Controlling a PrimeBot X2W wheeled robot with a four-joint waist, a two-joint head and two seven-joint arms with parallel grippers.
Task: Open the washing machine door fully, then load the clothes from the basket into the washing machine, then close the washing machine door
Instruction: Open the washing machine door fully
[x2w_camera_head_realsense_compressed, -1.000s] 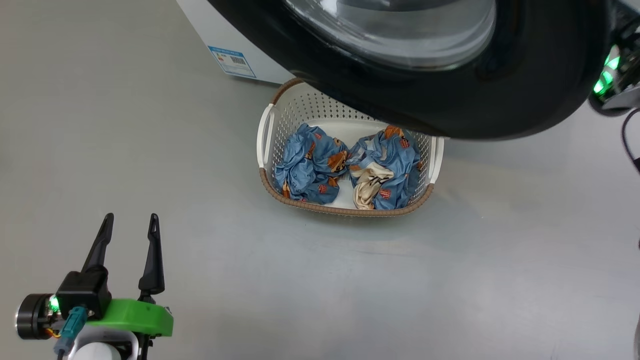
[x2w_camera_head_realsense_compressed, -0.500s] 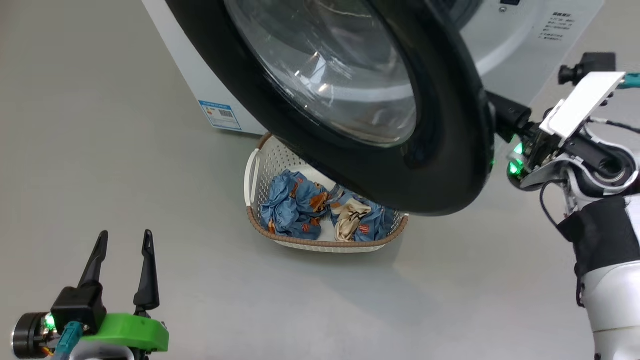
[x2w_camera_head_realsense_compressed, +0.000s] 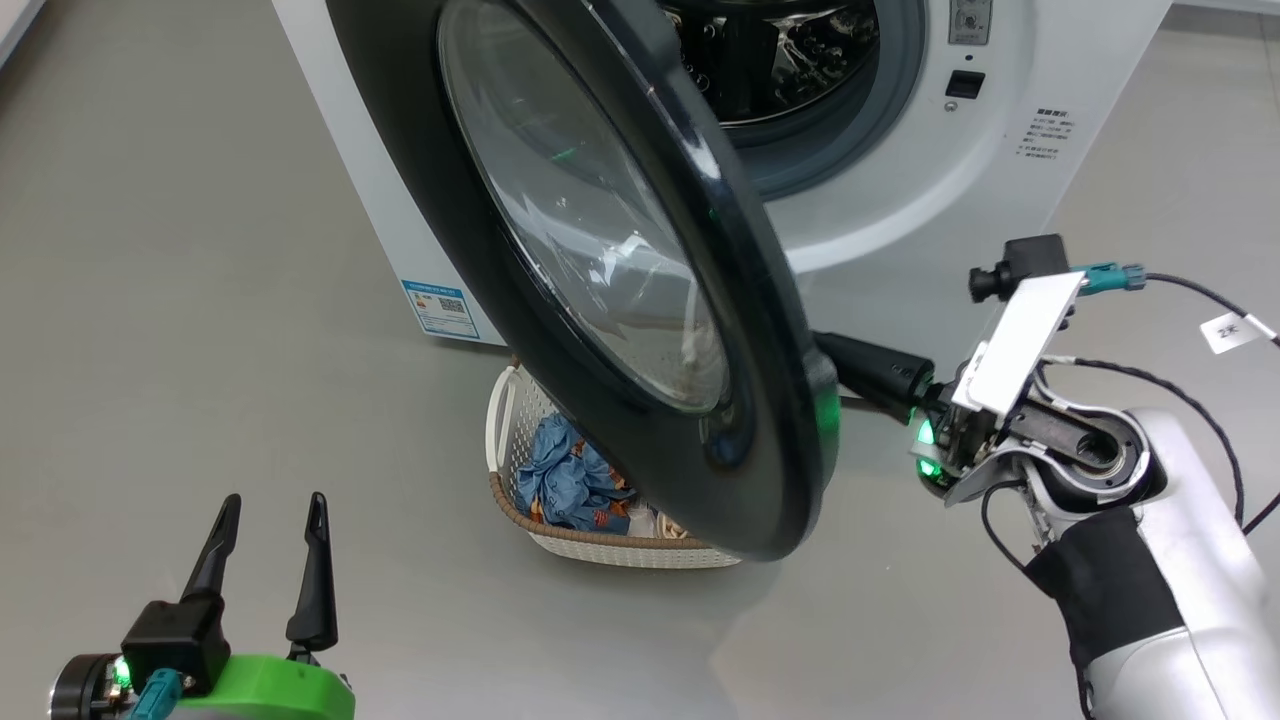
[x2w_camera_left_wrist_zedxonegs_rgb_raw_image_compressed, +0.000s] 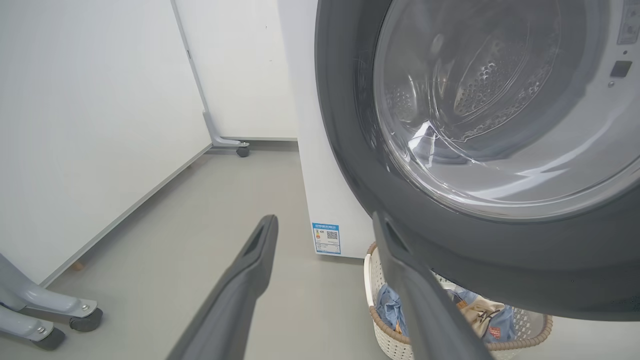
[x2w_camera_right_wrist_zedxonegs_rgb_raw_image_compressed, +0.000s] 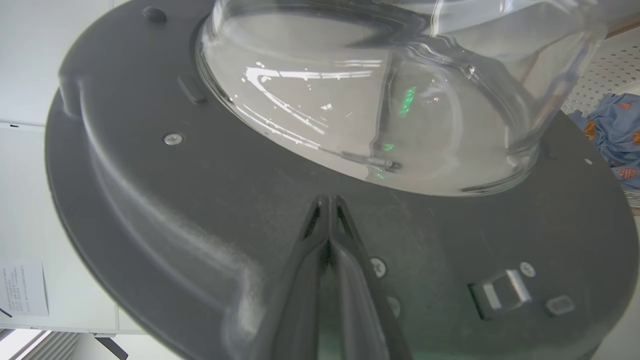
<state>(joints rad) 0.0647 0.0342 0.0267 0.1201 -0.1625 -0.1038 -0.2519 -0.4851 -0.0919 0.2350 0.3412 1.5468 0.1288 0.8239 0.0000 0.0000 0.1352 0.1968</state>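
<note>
Count: one washing machine (x2w_camera_head_realsense_compressed: 900, 200), one washing machine door (x2w_camera_head_realsense_compressed: 700, 500), one basket (x2w_camera_head_realsense_compressed: 610, 548), two pincers.

The washing machine door stands swung out from the machine's front, with its lower edge over the basket. The steel drum (x2w_camera_head_realsense_compressed: 780, 50) shows in the opening behind it.

The basket sits on the floor (x2w_camera_head_realsense_compressed: 150, 350) just before the machine's front, near the one blue label (x2w_camera_head_realsense_compressed: 440, 308). It holds the clothes (x2w_camera_head_realsense_compressed: 565, 475): bunched blue printed fabric with a piece of cream cloth (x2w_camera_left_wrist_zedxonegs_rgb_raw_image_compressed: 475, 310). The door hides part of the load, so the garments cannot be counted.

The left pincer (x2w_camera_head_realsense_compressed: 275, 497) has its fingers apart, grips nothing, and is above bare floor, well apart from the basket.

The right pincer (x2w_camera_right_wrist_zedxonegs_rgb_raw_image_compressed: 327, 200) has its fingers pressed together, with the tips at the door's inner face just below the glass bowl (x2w_camera_right_wrist_zedxonegs_rgb_raw_image_compressed: 375, 100). It is pushing the door further open.
</note>
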